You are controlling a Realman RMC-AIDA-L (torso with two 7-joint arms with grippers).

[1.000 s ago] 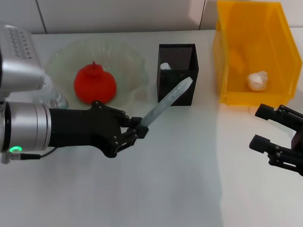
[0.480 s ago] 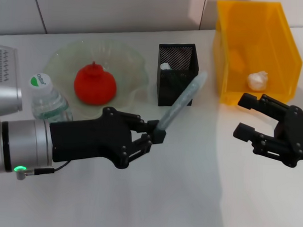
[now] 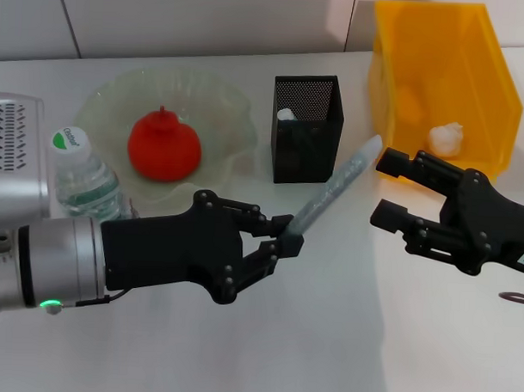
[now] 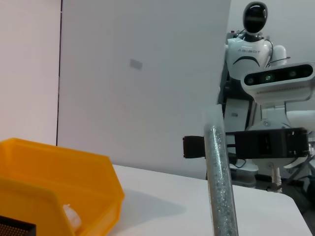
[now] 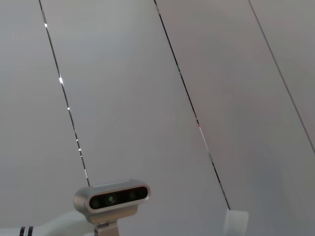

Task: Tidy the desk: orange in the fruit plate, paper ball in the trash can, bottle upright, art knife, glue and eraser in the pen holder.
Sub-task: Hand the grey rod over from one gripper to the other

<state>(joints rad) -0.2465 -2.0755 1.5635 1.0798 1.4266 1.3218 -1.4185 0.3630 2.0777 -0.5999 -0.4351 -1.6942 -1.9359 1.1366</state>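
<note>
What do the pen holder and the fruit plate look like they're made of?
The pen holder looks like black metal mesh, going by its fine perforated walls, with a matte finish. The fruit plate seems to be clear glass or plastic: see-through, glossy, with a wavy rim.

Bright even light, soft shadow on table [image 3: 343, 336] at right, head view sharp.

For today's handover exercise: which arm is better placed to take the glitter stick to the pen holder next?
Probably the right. The right gripper is open beside the stick's free tip, while the left gripper grips its lower end; the pen holder stands just beyond.
</note>
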